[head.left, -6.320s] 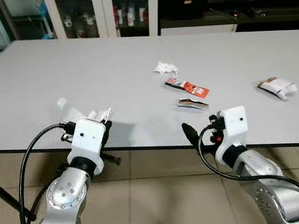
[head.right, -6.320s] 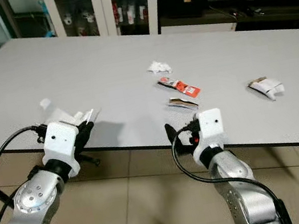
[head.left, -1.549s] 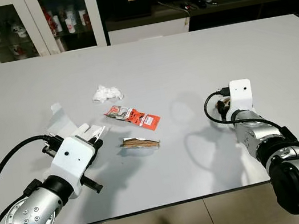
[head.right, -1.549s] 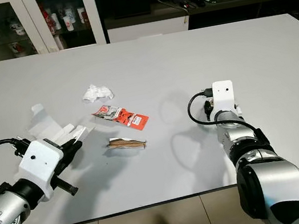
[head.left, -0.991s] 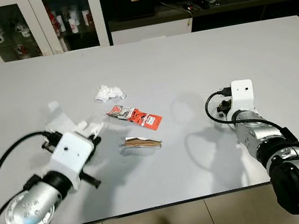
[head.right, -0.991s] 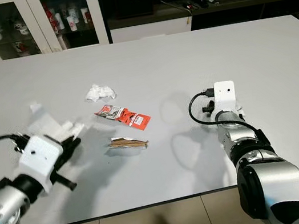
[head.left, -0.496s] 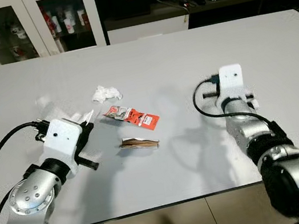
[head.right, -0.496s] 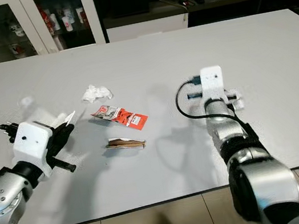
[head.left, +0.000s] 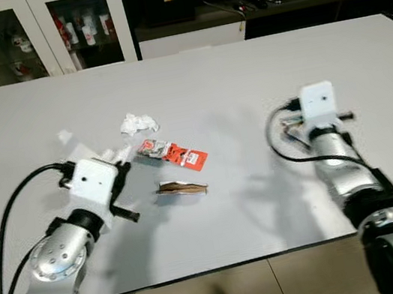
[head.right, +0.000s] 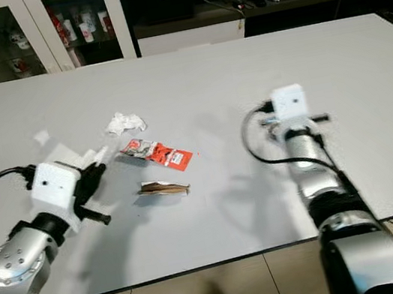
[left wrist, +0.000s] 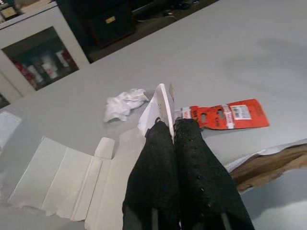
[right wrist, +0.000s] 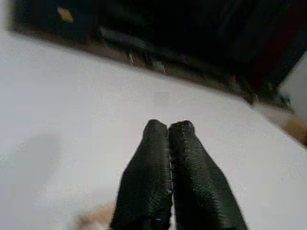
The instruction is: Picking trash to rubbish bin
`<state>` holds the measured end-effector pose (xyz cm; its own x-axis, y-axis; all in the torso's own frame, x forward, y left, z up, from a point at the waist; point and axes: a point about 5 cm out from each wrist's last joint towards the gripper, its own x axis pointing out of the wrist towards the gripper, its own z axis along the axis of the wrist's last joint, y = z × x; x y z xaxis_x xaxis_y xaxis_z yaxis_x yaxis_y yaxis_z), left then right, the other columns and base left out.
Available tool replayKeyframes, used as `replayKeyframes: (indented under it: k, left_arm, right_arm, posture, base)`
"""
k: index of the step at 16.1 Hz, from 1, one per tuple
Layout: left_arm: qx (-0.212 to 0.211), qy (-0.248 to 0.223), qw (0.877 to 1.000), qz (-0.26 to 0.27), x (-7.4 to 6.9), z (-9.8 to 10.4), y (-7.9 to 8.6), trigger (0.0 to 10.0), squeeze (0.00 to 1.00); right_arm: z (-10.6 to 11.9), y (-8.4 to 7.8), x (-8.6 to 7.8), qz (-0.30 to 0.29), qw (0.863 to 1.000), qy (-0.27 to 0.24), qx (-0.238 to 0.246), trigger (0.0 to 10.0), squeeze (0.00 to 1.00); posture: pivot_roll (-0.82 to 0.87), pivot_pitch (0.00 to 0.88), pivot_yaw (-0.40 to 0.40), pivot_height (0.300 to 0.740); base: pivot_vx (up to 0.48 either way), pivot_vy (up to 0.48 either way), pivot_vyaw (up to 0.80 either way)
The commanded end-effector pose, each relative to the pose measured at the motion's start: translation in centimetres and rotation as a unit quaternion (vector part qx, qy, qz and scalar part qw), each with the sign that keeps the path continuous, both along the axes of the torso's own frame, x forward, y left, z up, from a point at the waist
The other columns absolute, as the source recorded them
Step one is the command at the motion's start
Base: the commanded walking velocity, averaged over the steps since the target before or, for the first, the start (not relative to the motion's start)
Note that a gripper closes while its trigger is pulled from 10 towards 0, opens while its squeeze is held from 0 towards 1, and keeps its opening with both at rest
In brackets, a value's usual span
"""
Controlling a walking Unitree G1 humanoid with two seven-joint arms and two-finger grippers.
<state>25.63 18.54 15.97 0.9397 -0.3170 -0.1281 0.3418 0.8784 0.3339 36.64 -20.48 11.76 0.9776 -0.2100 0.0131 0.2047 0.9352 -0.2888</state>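
Landmark: the red wrapper (head.left: 175,152), lying flat near the middle of the grey table (head.left: 208,84); I place everything else against it.
Containers: the glass-front cabinet (head.left: 47,32) stands past the table's far edge, well beyond the red wrapper; small bottles and cups sit on its shelves, too small for me to tell further.
Crumpled tissue (head.left: 137,123): just beyond the red wrapper, on its far side and a little to my left, apart from it.
Brown wrapper (head.left: 182,188): on the near side of the red wrapper, close to it but not touching.
Flattened white carton (left wrist: 72,177): unfolded, held up over the table to my left of the red wrapper, partly under my left arm.
My left gripper (left wrist: 171,125): to my left of the red wrapper, fingers pressed together and pinching a white flap of the carton between their tips; the flap sticks up past the tips and points towards the red wrapper.
My right gripper (right wrist: 168,127): well to my right of the red wrapper, low over the table, fingers pressed together with nothing seen between them; something small and tan shows blurred below the fingers, and I cannot tell what it is.
Right wrist camera block (head.left: 318,101): white, with a black cable looping beside it, well apart from the red wrapper.
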Motion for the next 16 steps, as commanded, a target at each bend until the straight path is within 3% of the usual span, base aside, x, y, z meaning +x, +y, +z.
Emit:
replayKeyframes:
  k: [1, 4, 10, 16]
  left_arm:
    - [0.004, -0.004, 1.000, -0.010, 0.3, 0.2, -0.2, 10.0, 0.00]
    - [0.009, -0.009, 1.000, -0.015, 0.7, 0.6, 0.0, 10.0, 0.00]
    - [0.023, -0.010, 1.000, -0.019, 0.5, 0.7, 0.4, 10.0, 0.00]
    - [0.033, -0.006, 0.999, -0.019, 0.0, 0.7, 0.8, 10.0, 0.00]
  right_arm:
    - [-1.3, -1.0, -0.3, -0.005, 0.998, 0.056, 0.027, 10.0, 1.00]
    - [-1.7, -2.6, -0.4, 0.001, 0.993, 0.103, 0.064, 10.0, 1.00]
    - [-0.7, -3.1, 0.5, 0.029, 0.986, 0.141, 0.085, 10.0, 1.00]
    - [0.5, -3.1, 1.2, 0.040, 0.984, 0.165, 0.050, 10.0, 1.00]
  posture:
    - [0.15, 0.000, 0.002, 0.740]
    - [0.16, 0.000, 0.009, 0.740]
    - [0.19, 0.000, 0.003, 0.740]
    - [0.21, 0.000, -0.009, 0.740]
  base:
    - [0.000, 0.000, 0.00]
    - [0.000, 0.000, 0.00]
    - [0.000, 0.000, 0.00]
    - [0.000, 0.000, 0.00]
